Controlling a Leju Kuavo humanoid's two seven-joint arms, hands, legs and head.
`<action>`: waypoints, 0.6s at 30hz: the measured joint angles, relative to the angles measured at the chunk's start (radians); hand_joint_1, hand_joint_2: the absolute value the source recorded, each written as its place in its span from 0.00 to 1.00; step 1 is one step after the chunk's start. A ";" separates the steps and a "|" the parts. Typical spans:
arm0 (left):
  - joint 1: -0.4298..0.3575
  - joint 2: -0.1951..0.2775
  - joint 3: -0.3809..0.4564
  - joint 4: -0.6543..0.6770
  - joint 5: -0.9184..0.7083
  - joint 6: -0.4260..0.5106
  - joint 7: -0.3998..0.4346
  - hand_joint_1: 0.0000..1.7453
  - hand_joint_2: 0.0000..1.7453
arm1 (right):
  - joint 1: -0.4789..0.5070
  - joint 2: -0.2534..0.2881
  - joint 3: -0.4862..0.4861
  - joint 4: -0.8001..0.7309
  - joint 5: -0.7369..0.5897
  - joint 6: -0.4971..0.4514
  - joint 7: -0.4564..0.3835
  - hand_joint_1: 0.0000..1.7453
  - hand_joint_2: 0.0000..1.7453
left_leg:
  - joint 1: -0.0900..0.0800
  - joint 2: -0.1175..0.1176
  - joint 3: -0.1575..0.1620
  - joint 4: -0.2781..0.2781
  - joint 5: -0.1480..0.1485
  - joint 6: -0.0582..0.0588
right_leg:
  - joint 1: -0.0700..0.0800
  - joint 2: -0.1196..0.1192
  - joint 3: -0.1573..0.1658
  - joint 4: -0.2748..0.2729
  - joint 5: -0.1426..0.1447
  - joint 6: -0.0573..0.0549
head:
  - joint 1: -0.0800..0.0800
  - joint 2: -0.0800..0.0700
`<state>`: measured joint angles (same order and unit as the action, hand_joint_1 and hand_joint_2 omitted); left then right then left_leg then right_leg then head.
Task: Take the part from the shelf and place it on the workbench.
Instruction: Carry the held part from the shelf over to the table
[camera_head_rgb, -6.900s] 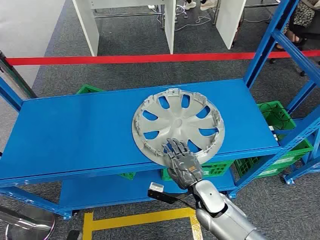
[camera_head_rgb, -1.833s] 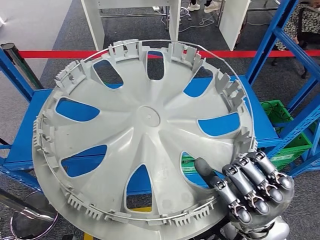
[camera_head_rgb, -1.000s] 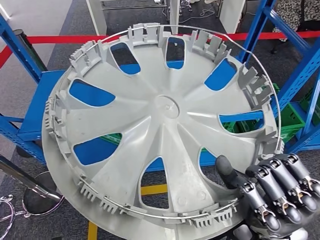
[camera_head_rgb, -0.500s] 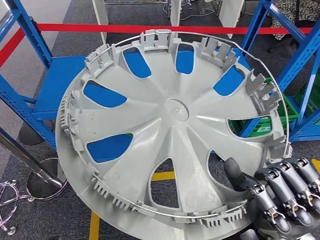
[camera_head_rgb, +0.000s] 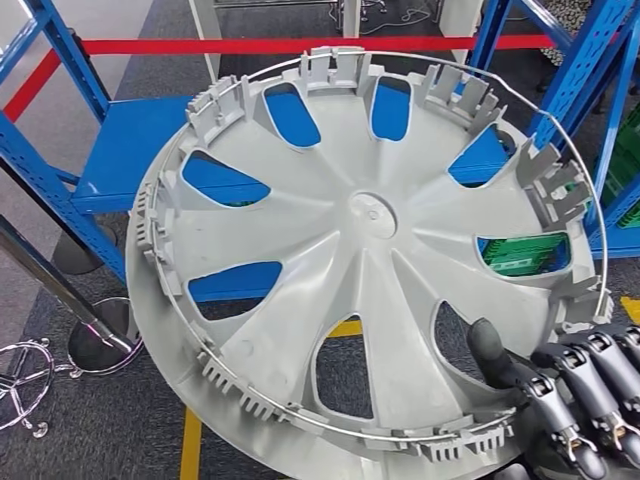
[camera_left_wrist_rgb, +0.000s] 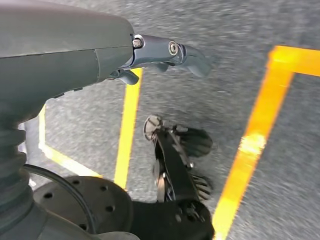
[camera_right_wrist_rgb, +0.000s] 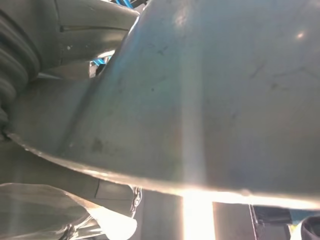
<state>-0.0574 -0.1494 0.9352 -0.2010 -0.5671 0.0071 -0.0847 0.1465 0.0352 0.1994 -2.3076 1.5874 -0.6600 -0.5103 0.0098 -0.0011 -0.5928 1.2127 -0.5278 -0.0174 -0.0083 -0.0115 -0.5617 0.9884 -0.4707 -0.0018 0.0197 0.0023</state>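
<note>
Part: grey plastic wheel cover (camera_head_rgb: 362, 250), held in the air close in front of the head camera, inner face up; clips and a thin wire ring run around its rim; tilted, the near-left edge lower than the far-right edge.
Part, right wrist view: the smooth grey outer face (camera_right_wrist_rgb: 211, 95) lies just above the camera, with a bright reflection along its edge.
Right hand: right hand (camera_head_rgb: 573, 400) at the near-right rim of the wheel cover; thumb (camera_head_rgb: 490, 352) laid on the inner face, dark fingers (camera_head_rgb: 604, 380) curled over the rim edge; the hand grips the cover.
Left hand: left hand (camera_left_wrist_rgb: 166, 52) seen in the left wrist view, hanging over the floor; fingers extended and apart, nothing held.
Shelf: blue metal shelf (camera_head_rgb: 128, 150) lies beyond the wheel cover on the far left, its deck visible through the cover's openings; blue uprights (camera_head_rgb: 573, 70) stand on the far right.
Floor: grey carpet (camera_head_rgb: 113, 420) with yellow tape lines (camera_head_rgb: 190, 440).
Barrier: red strip (camera_head_rgb: 189, 46) running across the far side; chrome post base (camera_head_rgb: 102, 345) on the near left.
Crate: green crate (camera_head_rgb: 521, 255) visible through an opening on the right.
</note>
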 joint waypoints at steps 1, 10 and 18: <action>0.000 0.000 0.005 0.000 0.002 0.003 0.007 0.00 1.00 | 0.002 0.001 -0.004 -0.005 0.001 0.000 -0.003 1.00 1.00 | -0.002 0.000 0.052 -0.075 0.010 0.006 | 0.002 0.000 -0.013 0.007 0.006 0.003 | 0.000 0.000; -0.001 -0.002 0.023 0.000 -0.010 0.028 0.028 0.00 1.00 | 0.017 0.006 -0.029 -0.029 0.008 0.000 -0.014 1.00 1.00 | -0.003 0.008 0.072 -0.237 0.043 0.054 | -0.001 0.008 -0.103 0.170 -0.120 0.047 | 0.010 0.000; 0.000 -0.007 0.025 0.000 -0.022 0.009 0.016 0.00 1.00 | 0.017 0.015 -0.044 -0.041 0.006 0.000 -0.037 1.00 1.00 | -0.011 0.010 -0.039 -0.212 0.126 0.037 | 0.000 0.010 0.118 0.015 -0.081 0.042 | 0.011 0.000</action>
<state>-0.0577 -0.1563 0.9602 -0.2010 -0.5893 0.0163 -0.0682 0.1636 0.0501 0.1552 -2.3484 1.5934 -0.6600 -0.5476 -0.0007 0.0085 -0.6316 1.0011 -0.4019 0.0195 -0.0079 -0.0011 -0.4432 1.0034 -0.5516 0.0405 0.0311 0.0023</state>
